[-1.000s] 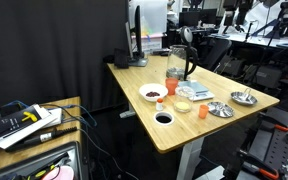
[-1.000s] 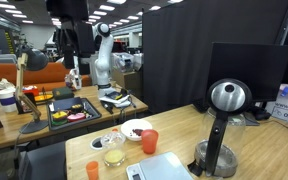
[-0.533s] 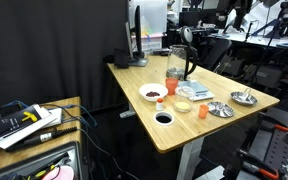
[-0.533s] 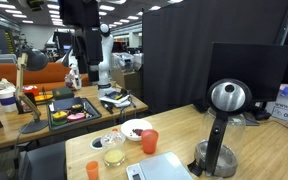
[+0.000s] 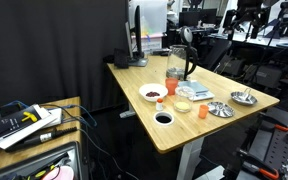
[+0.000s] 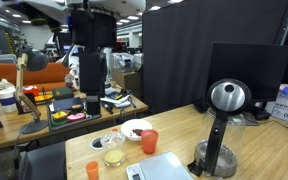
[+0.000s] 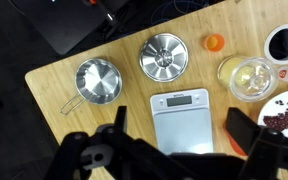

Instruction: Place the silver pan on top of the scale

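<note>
The silver pan (image 7: 97, 80), shiny with low raised sides and a thin wire handle, sits near the table's end; it also shows in an exterior view (image 5: 244, 98). The scale (image 7: 182, 118) is a pale flat slab with a small display, bare on top, and shows in both exterior views (image 5: 197, 93) (image 6: 162, 168). My gripper (image 7: 182, 140) is open and empty, high above the table with the scale between its dark fingers. It hangs as a large dark shape in an exterior view (image 6: 92, 45).
A flatter silver dish with a darker centre (image 7: 164, 57) lies beside the pan. Around the scale stand a glass bowl (image 7: 248, 77), a white bowl of red bits (image 7: 284, 110), a larger red cup (image 7: 284, 42), a small orange cup (image 7: 214, 42) and a kettle (image 5: 180, 60).
The arm and gripper have moved across the exterior view and now loom larger and lower over the table. The things on the table have not moved.
</note>
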